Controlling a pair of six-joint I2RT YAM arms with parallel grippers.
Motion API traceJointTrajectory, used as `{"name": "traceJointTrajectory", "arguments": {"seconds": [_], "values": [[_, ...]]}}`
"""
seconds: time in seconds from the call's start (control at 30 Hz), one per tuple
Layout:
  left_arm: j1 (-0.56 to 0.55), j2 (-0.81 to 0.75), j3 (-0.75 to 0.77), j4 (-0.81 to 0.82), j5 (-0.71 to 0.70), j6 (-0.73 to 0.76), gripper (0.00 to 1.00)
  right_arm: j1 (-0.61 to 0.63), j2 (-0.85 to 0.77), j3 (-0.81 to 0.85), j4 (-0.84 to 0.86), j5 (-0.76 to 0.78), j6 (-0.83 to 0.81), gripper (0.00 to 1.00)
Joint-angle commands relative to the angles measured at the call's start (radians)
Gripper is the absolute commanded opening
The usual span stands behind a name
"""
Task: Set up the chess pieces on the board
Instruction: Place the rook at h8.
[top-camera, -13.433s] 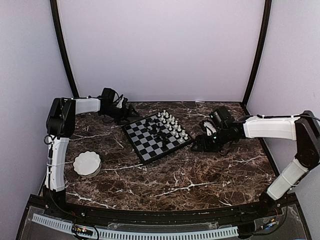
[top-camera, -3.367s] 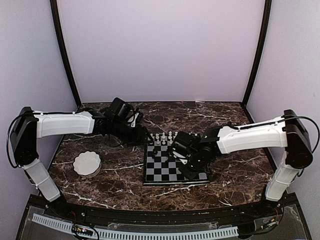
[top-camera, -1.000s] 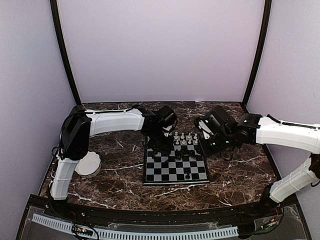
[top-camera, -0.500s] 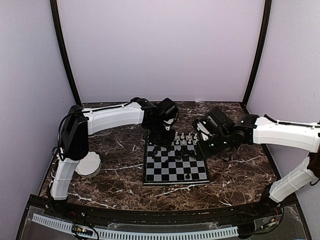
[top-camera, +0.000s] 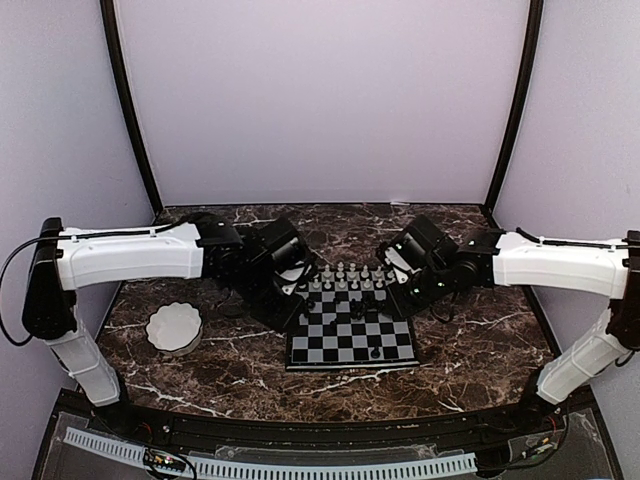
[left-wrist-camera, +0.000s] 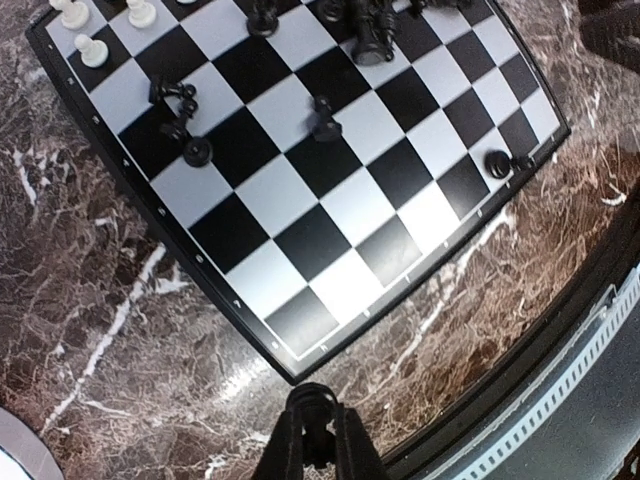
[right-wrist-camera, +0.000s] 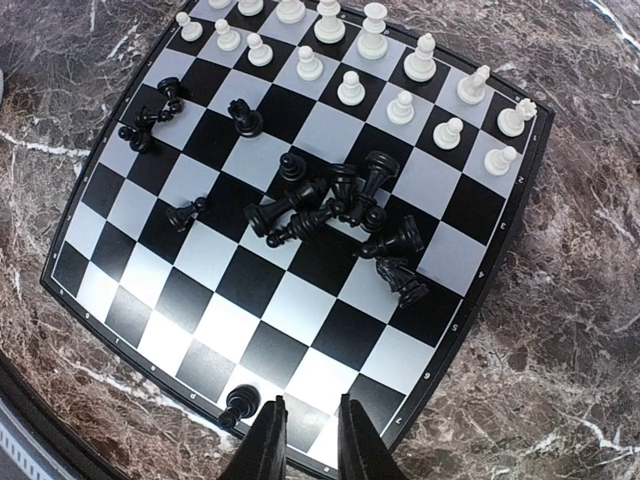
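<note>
Board: small square chessboard of black and pale checks (top-camera: 340, 345), flat on the dark veined marble table (top-camera: 460, 350).
White men: tiny white plastic chessmen (right-wrist-camera: 400, 105), upright in two ranks along one edge of the board; that side appears set.
Black men: tiny black plastic chessmen (right-wrist-camera: 345, 195), mostly heaped at the board's middle, several toppled, long axes pointing every which way; a few strays (right-wrist-camera: 140, 130) nearer one side edge of the board.
Lone pawn: single black pawn (right-wrist-camera: 238, 402), upright on the board's last rank, opposite the white ranks.
Right pincer (right-wrist-camera: 305, 440): parted only narrowly, nothing between the fingers; seen over the board's edge opposite the white ranks, just beside the lone pawn.
Left pincer (left-wrist-camera: 312, 405): closed on a black chessman, a dark knob at the tips; seen off the board, just past a corner on the black side, over bare table.
Key relation: heap straight ahead of right pincer, toward the white ranks; from left pincer, heap across the board, well apart. Right arm judged nearer.
Approach (judged): jaws across a toppled man's long axis; crowded heap, so risk of nudging neighbours.
Stage (judged): black side hardly begun.
Bowl: white scalloped bowl (top-camera: 174, 327), well apart from the board, off its left side.
</note>
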Motion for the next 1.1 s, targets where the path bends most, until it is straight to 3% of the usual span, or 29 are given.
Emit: {"name": "traceJointTrajectory", "arguments": {"seconds": [0.0,0.47,0.63,1.07], "values": [[-0.034,-0.056,-0.093,0.073,0.022,0.002,0.00,-0.004,0.017,0.031,0.028,-0.030,-0.011,0.20],[-0.060,0.071,-0.077,0.085,0.001,-0.044,0.01,-0.002,0.001,0.014,0.029,-0.039,0.004,0.19],[-0.068,0.135,-0.027,0.021,-0.080,-0.069,0.00,-0.003,-0.010,0.003,0.032,-0.028,0.010,0.19],[-0.070,0.171,-0.001,0.017,-0.090,-0.051,0.01,-0.004,-0.015,-0.002,0.030,-0.016,0.016,0.19]]}}
